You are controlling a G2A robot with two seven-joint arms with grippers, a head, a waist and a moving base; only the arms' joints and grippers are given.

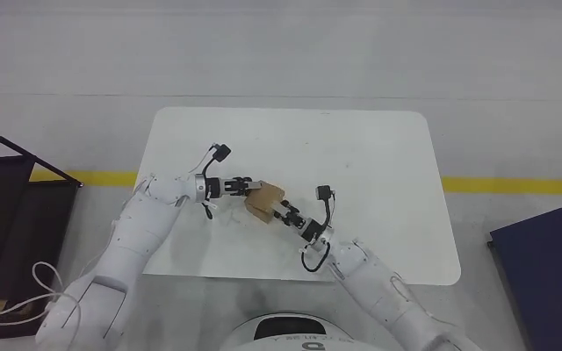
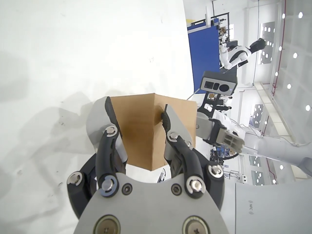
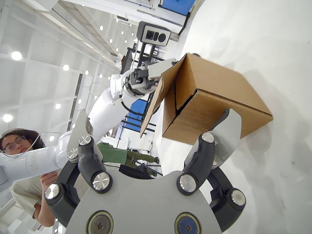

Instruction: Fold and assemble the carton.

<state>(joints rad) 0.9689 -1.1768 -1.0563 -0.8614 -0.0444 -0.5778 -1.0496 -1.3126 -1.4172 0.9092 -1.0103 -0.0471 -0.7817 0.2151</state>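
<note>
We've got the carton [image 1: 263,201] mostly boxed up at the table's [image 1: 369,149] front middle. The left gripper [image 2: 137,110] straddles the corner by its loose flap. The right gripper [image 3: 157,116] gapes wide, one finger against the side. That flap isn't tucked yet, we reckon.

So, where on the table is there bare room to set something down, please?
The far strip of the table, beyond the carton, is bare to the far edge; so is the patch between the right arm and the right edge. Crowded: the near middle, where left gripper and right gripper flank the carton.
</note>
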